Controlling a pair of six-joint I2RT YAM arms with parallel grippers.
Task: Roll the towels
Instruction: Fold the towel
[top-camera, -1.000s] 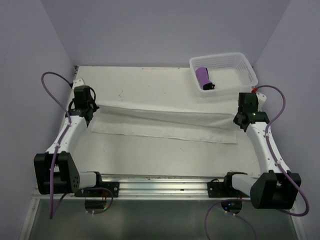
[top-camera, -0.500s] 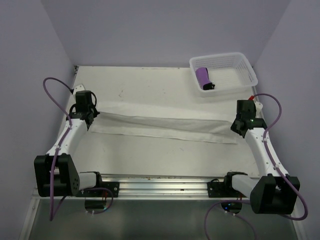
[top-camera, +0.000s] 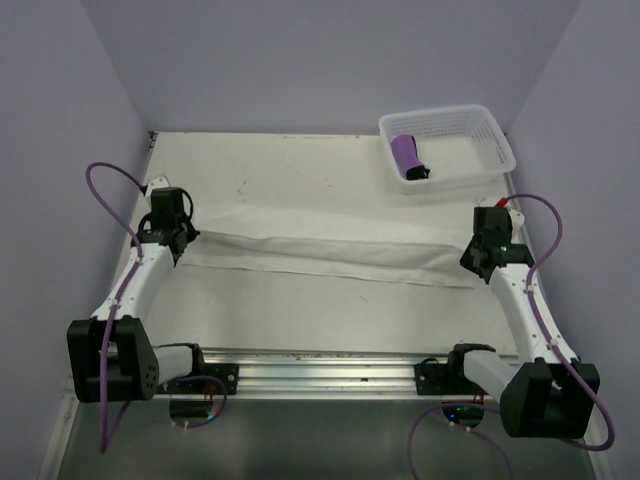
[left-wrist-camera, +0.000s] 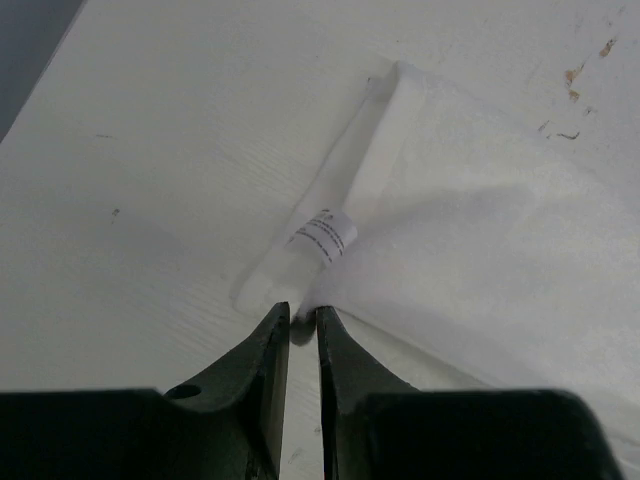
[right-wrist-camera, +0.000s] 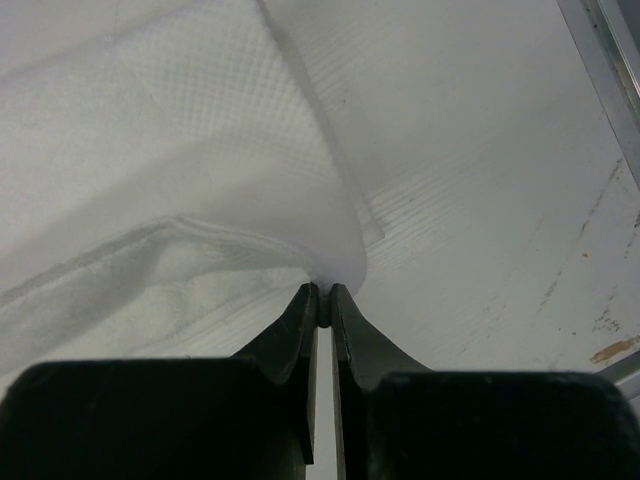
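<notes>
Where the white towel (top-camera: 320, 256) lies: stretched as a long, narrow folded band across the middle of the table (top-camera: 300, 170), running from left to right, with its right end a little nearer the arms' bases
What the left gripper (left-wrist-camera: 303, 322) holds: the towel's left end; the jaws are drawn almost together with a sliver of white cloth pinched between the tips, low over the table
What the right gripper (right-wrist-camera: 320, 292) holds: a raised fold at the towel's right end; the jaws are pressed tight and the cloth peaks up into the tips
Ahead of the left fingers: a small printed tag (left-wrist-camera: 325, 237) on the towel's folded edge, seen from the left wrist
Where the purple towel (top-camera: 404, 152) lies: rolled up tight, with something dark at its near end, inside the basket (top-camera: 497, 137) toward its left side
Where the basket stands: at the far right corner of the table, white perforated plastic, well apart from the white towel
How the table looks: off-white, with a few dark specks and scuffs, and a metal rail (top-camera: 330, 362) along the near edge between the arm bases
</notes>
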